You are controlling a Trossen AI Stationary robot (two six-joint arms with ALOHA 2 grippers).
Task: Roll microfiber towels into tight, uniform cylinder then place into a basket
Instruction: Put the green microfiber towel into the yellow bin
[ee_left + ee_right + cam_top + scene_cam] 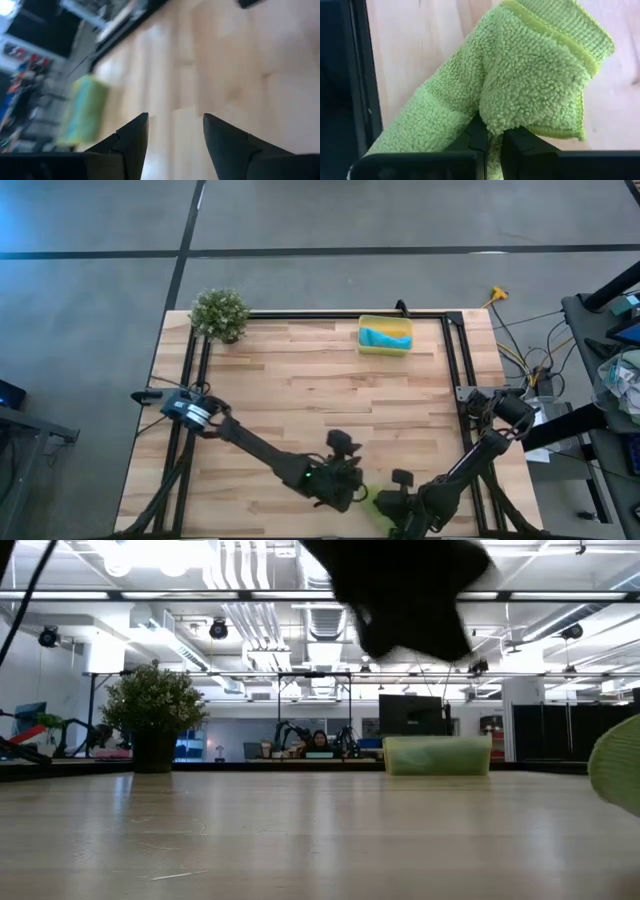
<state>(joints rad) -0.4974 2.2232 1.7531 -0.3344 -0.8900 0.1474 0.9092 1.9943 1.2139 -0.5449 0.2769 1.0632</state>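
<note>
The lime-green microfiber towel is bunched into a loose roll near the table's front edge, and my right gripper is shut on it. In the low view the towel shows only at the right border. My left gripper stands open above the table just left of the towel, with nothing between its fingers. The yellow basket stands at the far edge with a turquoise towel lying in it. My right gripper pinches a thin bit of the green towel between its two fingers. The fingers come steeply from above. The roll runs on across the fingers, and its hemmed end spreads out past them. Whether the towel is lifted clear I cannot tell.
A small potted plant stands at the table's far left corner. A black frame rail runs along the right side, close to my right arm. Bare wood lies between the grippers and the basket.
</note>
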